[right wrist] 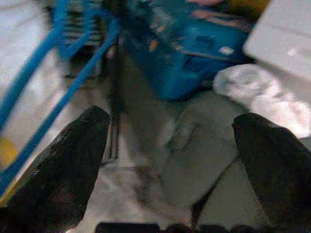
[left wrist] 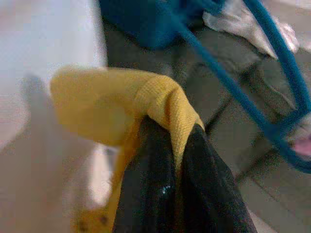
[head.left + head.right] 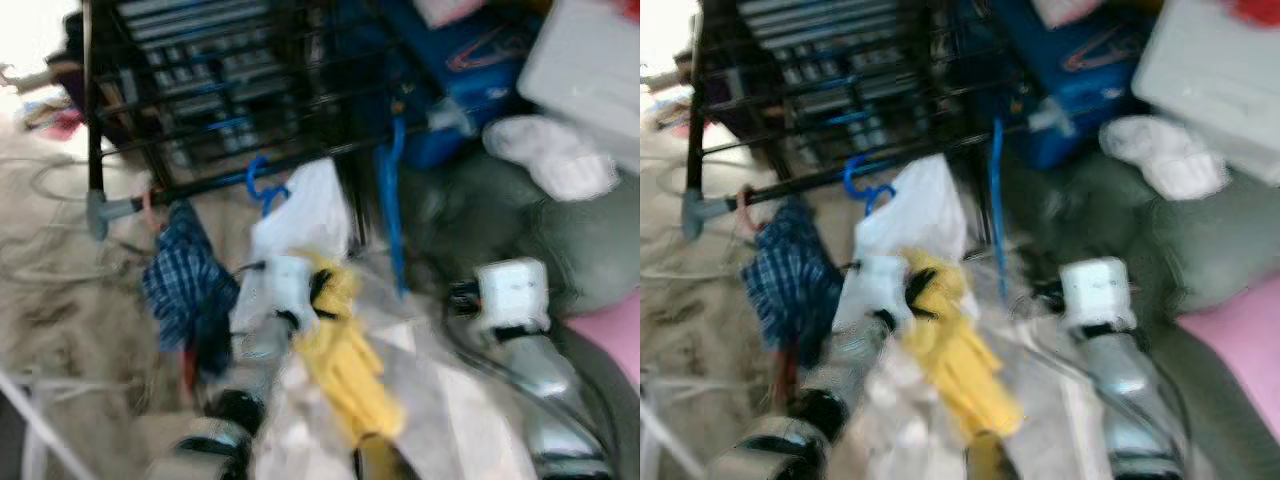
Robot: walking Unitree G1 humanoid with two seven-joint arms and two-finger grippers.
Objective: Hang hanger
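Left claw (image 3: 318,292): clamped on yellow garment (image 3: 345,365).
Right claw (image 1: 170,145): fingers apart, holding nothing.
Blue hanger (image 3: 392,205): between both claws, farther, beside black rack (image 3: 230,90).

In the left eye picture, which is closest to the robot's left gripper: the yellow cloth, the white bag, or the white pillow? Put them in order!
From the left gripper:
1. Yellow cloth: pinched in its fingers.
2. White bag: just beyond, hanging on the black rack's bar beside a blue hook.
3. White pillow: farthest, off to the robot's right.
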